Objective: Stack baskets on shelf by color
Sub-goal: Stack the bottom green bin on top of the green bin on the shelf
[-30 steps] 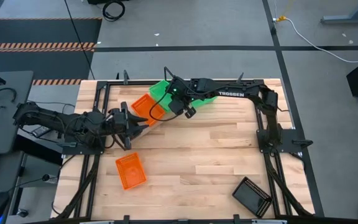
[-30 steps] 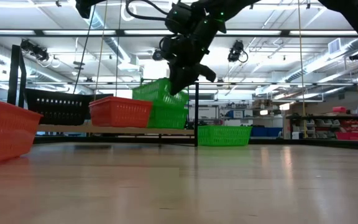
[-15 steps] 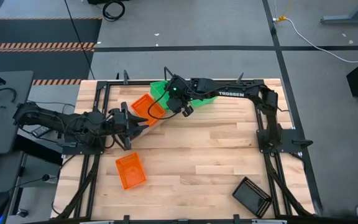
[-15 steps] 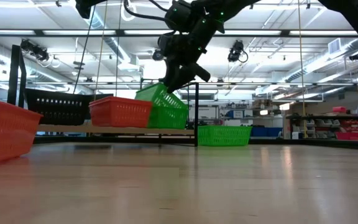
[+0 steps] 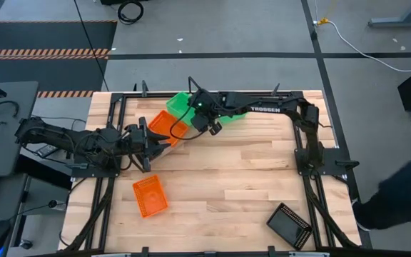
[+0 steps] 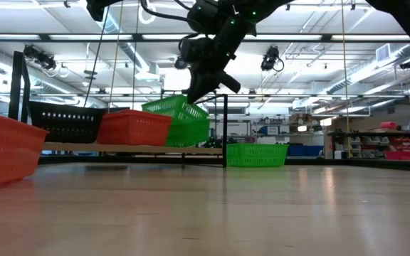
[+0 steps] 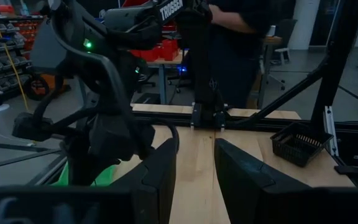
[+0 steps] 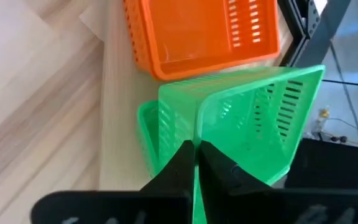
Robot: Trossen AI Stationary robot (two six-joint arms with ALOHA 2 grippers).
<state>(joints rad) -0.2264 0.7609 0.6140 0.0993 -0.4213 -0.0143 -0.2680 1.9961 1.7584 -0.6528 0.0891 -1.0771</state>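
As the right pincer clenches on the rim of the tilted green basket, the basket has shifted left, above another green basket on the shelf, upper centre of the high view; stacking far from done. Left pincer, part-open and empty, waits nearby.

the high cam looked straight down on the whole table. the low cam sat at tabletop height, looking level across at the shelf and the room behind. the left wrist cam faced across the table toward the right arm. the right wrist cam sat close over the green basket, also seen from above and low.
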